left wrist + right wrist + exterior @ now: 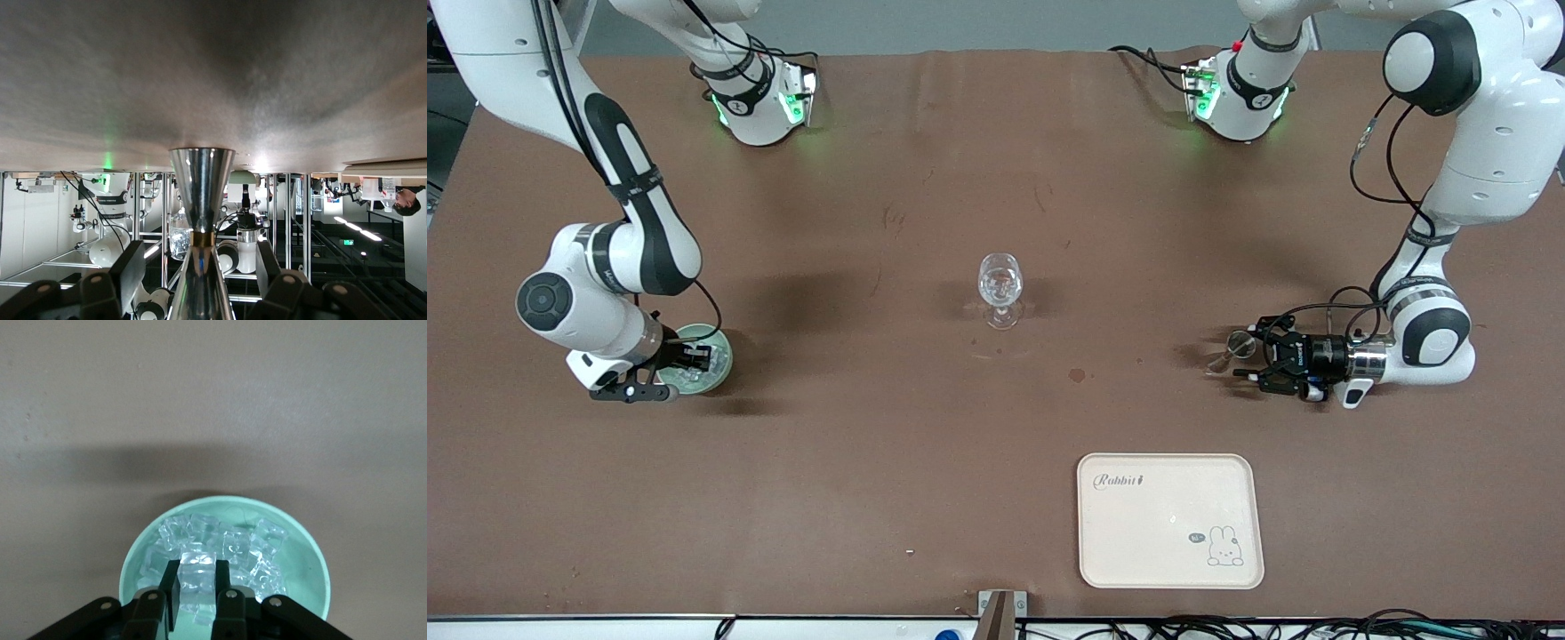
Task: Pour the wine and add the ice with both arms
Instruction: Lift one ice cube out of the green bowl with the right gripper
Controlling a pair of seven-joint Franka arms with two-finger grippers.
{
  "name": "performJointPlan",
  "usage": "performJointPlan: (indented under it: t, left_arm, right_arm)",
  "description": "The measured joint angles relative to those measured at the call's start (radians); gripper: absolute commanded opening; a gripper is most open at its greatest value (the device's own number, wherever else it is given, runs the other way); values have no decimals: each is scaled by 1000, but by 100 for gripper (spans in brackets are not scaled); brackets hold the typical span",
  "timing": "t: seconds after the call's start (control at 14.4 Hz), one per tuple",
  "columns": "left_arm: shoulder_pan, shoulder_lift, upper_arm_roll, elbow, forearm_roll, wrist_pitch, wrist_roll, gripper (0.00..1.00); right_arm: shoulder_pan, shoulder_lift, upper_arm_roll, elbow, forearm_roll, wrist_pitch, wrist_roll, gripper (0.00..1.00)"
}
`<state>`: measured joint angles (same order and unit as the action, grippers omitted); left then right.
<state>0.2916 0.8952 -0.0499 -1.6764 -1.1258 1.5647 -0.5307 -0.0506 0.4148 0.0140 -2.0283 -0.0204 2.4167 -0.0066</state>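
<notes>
At the right arm's end of the table stands a pale green bowl (721, 372) (308, 555) filled with ice (257, 547). My right gripper (694, 357) (197, 570) is down in the bowl, shut on one clear ice cube (198, 579). A clear stemmed glass (1000, 289) (178, 241) stands mid-table. Toward the left arm's end, a steel hourglass-shaped jigger (1238, 342) (201, 187) stands on the table. My left gripper (1247, 361) (200, 248) lies level around it, open, with a gap on each side. No wine is in view.
A cream tray (1169, 569) with a rabbit print lies near the table's front edge, nearer to the front camera than the jigger. Both arm bases (760, 107) (1240, 102) stand along the table's back edge.
</notes>
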Motion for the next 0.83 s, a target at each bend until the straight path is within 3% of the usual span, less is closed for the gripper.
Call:
performJointPlan:
  t: [0.14,0.35,0.83]
  left_arm:
    - [-18,2,0,5,-1,2,0,75]
    - [-35,6,0,13,-1,5,0,72]
    - [-32,10,7,29,27,13,0,56]
  right_arm:
    - [0,-24,0,22,0,-47,0,5]
    - [0,-83,-1,107,0,-223,0,5]
    - [0,-300,2,174,0,-462,-1,5]
